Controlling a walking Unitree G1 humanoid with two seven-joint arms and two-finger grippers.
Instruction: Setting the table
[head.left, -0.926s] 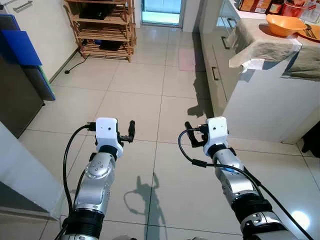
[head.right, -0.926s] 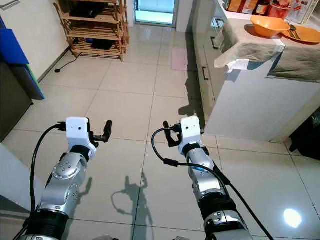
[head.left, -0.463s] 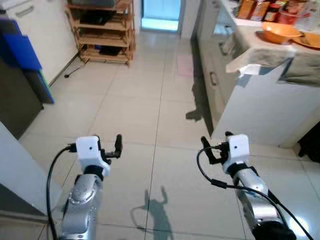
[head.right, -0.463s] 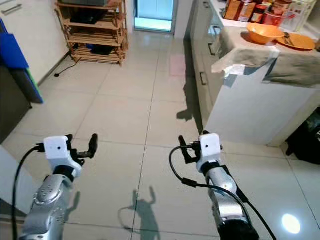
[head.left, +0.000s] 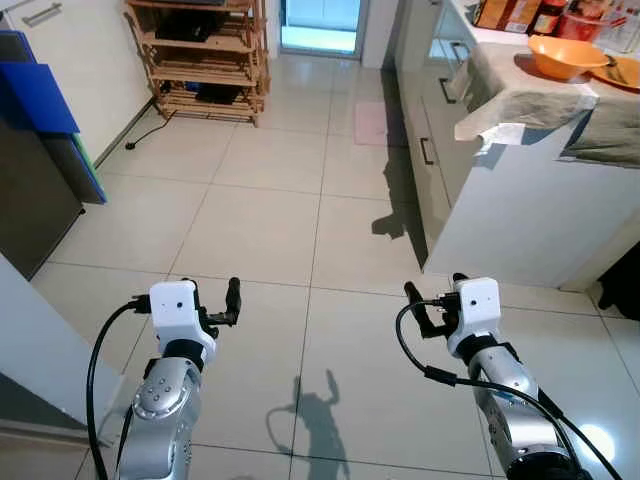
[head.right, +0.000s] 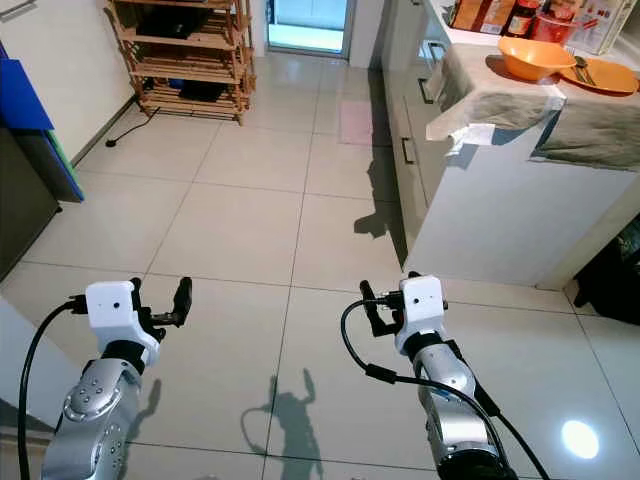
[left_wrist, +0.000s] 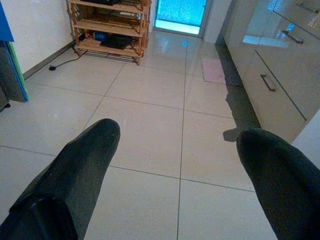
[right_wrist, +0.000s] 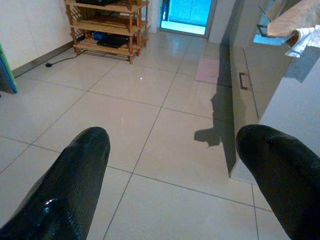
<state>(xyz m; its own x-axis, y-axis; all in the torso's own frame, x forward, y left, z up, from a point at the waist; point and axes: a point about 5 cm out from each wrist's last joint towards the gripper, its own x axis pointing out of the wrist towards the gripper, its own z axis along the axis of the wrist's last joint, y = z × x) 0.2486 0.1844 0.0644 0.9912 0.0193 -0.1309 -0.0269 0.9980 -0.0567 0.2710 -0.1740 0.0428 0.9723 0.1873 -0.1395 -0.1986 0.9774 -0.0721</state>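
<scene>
Both grippers empty over the tiled floor
Left gripper (left_wrist: 175, 145) and right gripper (right_wrist: 172, 145) spread apart, well short of the counter (head.left: 530, 215) bearing an orange bowl (head.left: 568, 52).

Orange plate (head.left: 624, 72) cut by frame edge; counter jars (head.right: 505, 15) cropped at top.

Glossy pale tiled floor (head.left: 300, 190), wooden shelf rack (head.left: 205, 55), white cabinets (head.left: 440, 140), bright glass doorway (head.left: 322, 22)

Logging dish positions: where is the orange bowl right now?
The orange bowl sits on the cloth-draped counter at the head views' upper right, beside an orange plate, ahead and right of the right claw.
</scene>
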